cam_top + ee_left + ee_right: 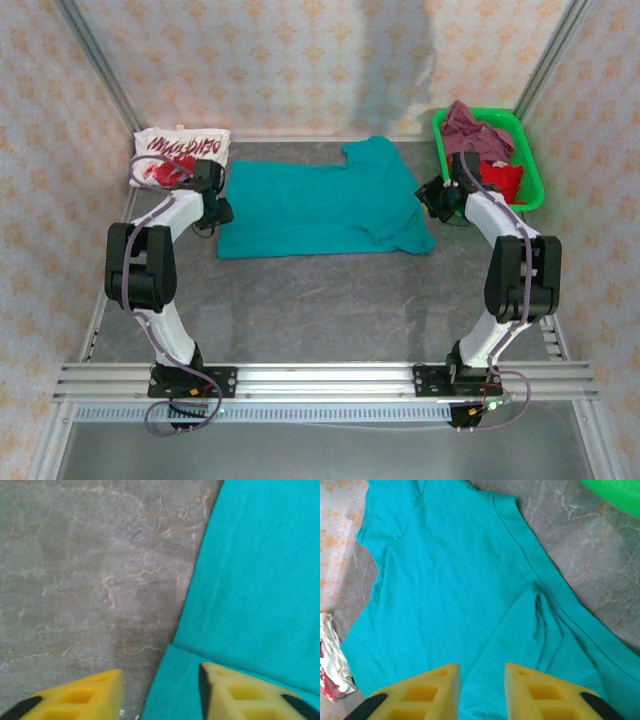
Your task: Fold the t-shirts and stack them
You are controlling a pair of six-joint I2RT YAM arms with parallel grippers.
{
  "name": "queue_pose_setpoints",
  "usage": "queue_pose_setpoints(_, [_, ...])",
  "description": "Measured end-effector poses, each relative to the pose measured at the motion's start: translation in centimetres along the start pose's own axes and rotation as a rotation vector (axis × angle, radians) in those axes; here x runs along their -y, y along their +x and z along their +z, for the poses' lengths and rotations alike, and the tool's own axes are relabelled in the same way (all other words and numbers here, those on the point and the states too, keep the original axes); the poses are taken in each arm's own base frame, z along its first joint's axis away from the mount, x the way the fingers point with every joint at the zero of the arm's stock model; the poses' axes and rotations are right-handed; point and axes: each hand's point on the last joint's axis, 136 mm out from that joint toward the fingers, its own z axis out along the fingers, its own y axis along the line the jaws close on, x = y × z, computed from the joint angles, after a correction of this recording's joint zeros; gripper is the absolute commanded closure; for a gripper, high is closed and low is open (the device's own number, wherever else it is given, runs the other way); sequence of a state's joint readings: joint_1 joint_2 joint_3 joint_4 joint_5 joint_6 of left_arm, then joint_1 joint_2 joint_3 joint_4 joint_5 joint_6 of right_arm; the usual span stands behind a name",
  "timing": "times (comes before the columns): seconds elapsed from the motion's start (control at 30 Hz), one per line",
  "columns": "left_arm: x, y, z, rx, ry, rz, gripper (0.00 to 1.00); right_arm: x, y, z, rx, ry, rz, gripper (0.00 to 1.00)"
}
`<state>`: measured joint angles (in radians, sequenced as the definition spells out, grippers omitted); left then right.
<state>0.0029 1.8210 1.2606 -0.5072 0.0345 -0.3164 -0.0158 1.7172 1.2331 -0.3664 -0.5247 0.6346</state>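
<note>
We see the teal cloth t-shirt [320,205] partly folded on the grey marbled table [330,300], nearer its far edge. Our left gripper [160,697] hangs over the shirt's left edge, its yellow fingers apart and clamping nothing. Our right gripper [482,690] hovers over the shirt's right side, fingers slightly apart. A folded white t-shirt with red print [180,155] lies in the far left corner.

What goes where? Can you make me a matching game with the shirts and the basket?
Things:
1. teal t-shirt
2. white t-shirt
3. mauve t-shirt
4. green basket

Places:
A. far right corner of the table
B. inside the basket
C. partly folded in the middle
D. far left corner

Pairs: 1-C, 2-D, 3-B, 4-A
</note>
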Motion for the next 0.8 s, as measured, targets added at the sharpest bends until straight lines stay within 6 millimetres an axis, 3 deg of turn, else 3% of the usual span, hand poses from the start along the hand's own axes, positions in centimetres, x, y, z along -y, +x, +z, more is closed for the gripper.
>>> queue_pose_setpoints(0.1, [0.3,-1.2,-0.9,0.04,-0.003,0.002,0.5,-1.0,-0.5,-0.2,0.012,-0.017,-0.018,0.69])
queue_pose_setpoints(0.2, [0.8,-1.5,-2.9,0.085,-0.011,0.021,0.5,-1.9,0.3,-1.2,0.018,-0.036,-0.058,0.69])
queue_pose_setpoints(0.3, [2.8,-0.2,-6.0,0.137,0.029,0.069,0.51,-2.5,3.5,-2.7,-0.003,-0.063,-0.113,0.69])
queue_pose_setpoints(0.4, [5.4,2.1,-7.6,0.15,0.094,0.126,0.52,-2.2,7.1,-3.1,-0.052,-0.076,-0.149,0.68])
queue_pose_setpoints(0.47, [6.0,3.9,-6.8,0.114,0.109,0.148,0.54,-1.0,8.7,-2.4,-0.091,-0.06,-0.145,0.67])
queue_pose_setpoints(0.6, [5.0,7.0,-3.1,-0.001,0.058,0.156,0.54,1.8,10.6,0.1,-0.16,0.009,-0.103,0.64])
queue_pose_setpoints(0.7, [4.2,8.6,-1.3,-0.058,0.026,0.16,0.55,2.2,11.4,1.7,-0.189,0.022,-0.093,0.63])
queue_pose_setpoints(0.8, [4.1,9.0,-0.8,-0.072,0.019,0.16,0.55,2.0,11.6,2.7,-0.194,0.011,-0.085,0.63])
